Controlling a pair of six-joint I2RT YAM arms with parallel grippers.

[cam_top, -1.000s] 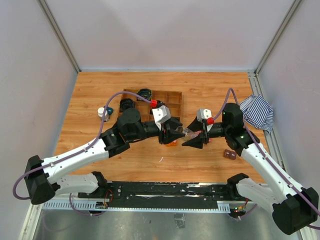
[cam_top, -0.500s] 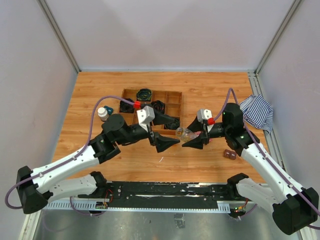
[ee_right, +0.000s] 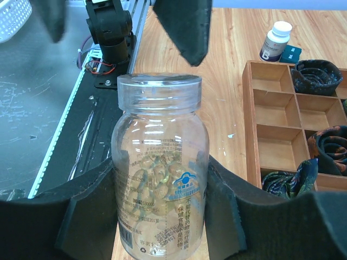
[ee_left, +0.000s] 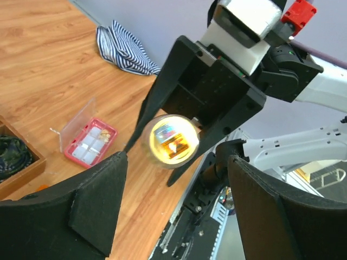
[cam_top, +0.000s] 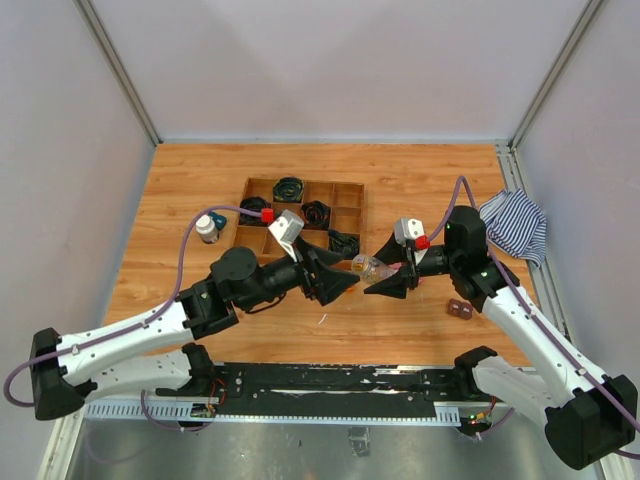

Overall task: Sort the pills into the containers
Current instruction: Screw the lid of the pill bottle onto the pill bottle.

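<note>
L end effector (cam_top: 348, 284) now sits backed off the vial (cam_top: 366, 265), spread & empty; R end effector (cam_top: 376, 281) alone pinches it, but that step's not done yet.

Small Chinese print covers the clear vial (ee_right: 160, 162), beside a blue emblem (ee_right: 186, 183) and above a barcode (ee_right: 128, 236). One line appears to read 保健食品不是药物; the rest is too fine to read. The white-capped bottle (ee_right: 275, 46) bears a mark resembling B.
</note>
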